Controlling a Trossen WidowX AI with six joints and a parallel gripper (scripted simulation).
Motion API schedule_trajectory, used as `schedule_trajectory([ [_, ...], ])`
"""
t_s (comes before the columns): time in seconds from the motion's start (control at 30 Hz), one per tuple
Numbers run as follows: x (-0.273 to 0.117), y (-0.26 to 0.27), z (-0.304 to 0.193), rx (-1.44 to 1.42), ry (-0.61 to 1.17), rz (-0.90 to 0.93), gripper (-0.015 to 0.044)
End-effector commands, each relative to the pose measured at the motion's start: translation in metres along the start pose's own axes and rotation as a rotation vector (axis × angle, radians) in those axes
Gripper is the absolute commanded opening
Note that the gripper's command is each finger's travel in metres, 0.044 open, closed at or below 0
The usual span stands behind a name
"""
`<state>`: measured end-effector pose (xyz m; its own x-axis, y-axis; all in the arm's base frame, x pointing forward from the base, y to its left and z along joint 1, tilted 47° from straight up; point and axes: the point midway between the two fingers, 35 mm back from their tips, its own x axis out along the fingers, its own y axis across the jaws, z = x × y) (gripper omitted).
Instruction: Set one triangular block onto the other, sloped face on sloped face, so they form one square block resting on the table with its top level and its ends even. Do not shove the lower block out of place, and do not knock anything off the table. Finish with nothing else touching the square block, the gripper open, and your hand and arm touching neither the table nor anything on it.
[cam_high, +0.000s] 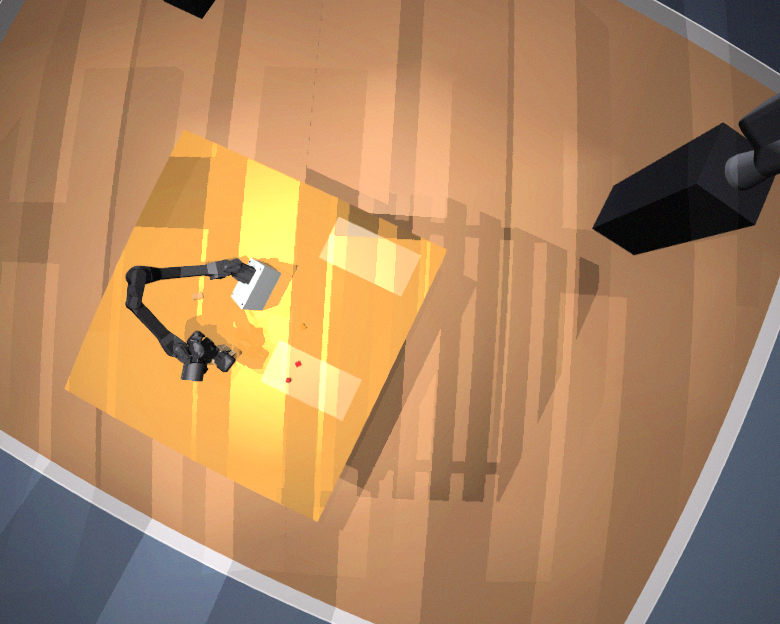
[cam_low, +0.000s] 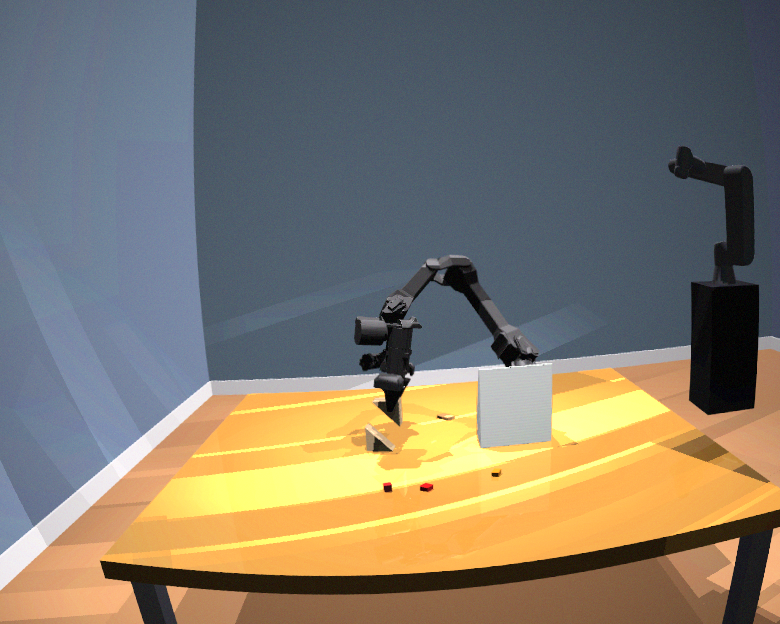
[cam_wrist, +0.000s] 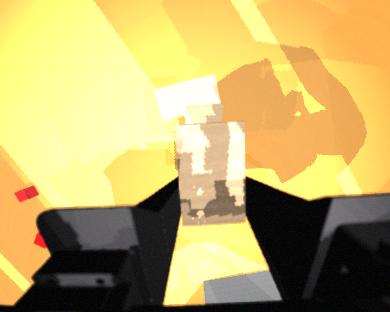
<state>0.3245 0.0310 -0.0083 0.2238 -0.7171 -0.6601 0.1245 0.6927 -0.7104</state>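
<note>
The lower triangular block stands on the table, upright face left and slope falling right in the exterior view. My gripper is shut on the other triangular block, in the air above and slightly right of the lower one in that view. The held block has its flat side up and its slope underneath, roughly parallel to the lower slope. The wrist view shows only a strip of the lower block beyond the held block. In the top view the hand mostly covers both blocks.
A white box stands by the arm's base. Two small red pieces, a small yellow piece and a small tan piece lie on the table.
</note>
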Motion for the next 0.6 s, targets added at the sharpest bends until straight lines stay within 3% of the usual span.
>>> schedule_trajectory([
  [0.0, 0.014, -0.002, 0.001, -0.011, 0.000, -0.009, 0.0000],
  [0.57, 0.043, -0.001, 0.006, -0.009, 0.000, -0.007, 0.0000],
])
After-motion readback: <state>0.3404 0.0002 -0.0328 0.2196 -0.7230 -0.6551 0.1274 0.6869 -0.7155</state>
